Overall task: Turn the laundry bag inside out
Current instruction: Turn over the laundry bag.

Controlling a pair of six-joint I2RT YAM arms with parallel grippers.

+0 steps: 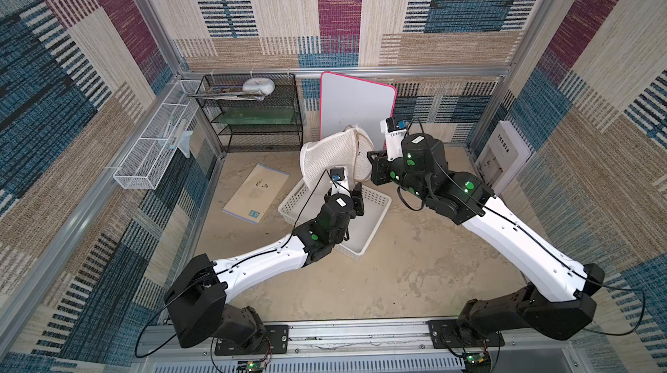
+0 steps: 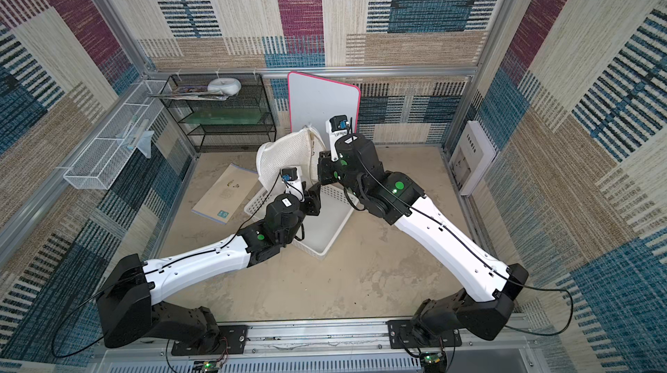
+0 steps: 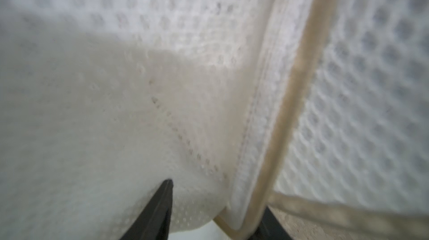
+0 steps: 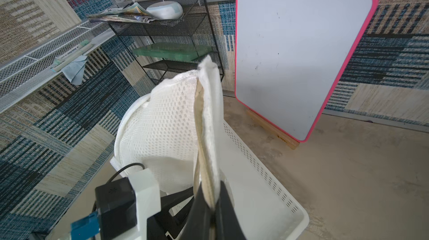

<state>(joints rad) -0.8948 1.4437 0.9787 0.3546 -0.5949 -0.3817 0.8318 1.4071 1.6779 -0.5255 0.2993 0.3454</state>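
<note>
- Laundry bag [image 1: 326, 158]: white mesh, held up over the far end of the basket [image 1: 378, 227], clear of the bench.
- Right gripper [image 4: 212, 204]: clamped tight on the bag's hemmed rim.
- Left gripper [image 3: 218, 199]: fingers part-way apart with mesh and rim cord between them; whether it pinches cannot be told.
- Handling, as judged: anchor the rim with the right; let the left take one mesh layer only, not the cord, then draw it through the mouth.
- Basket: nothing loose seen inside.
- Black shelf [image 1: 252, 129]: white dish [image 1: 258, 85] and papers on top, green slab below.
</note>
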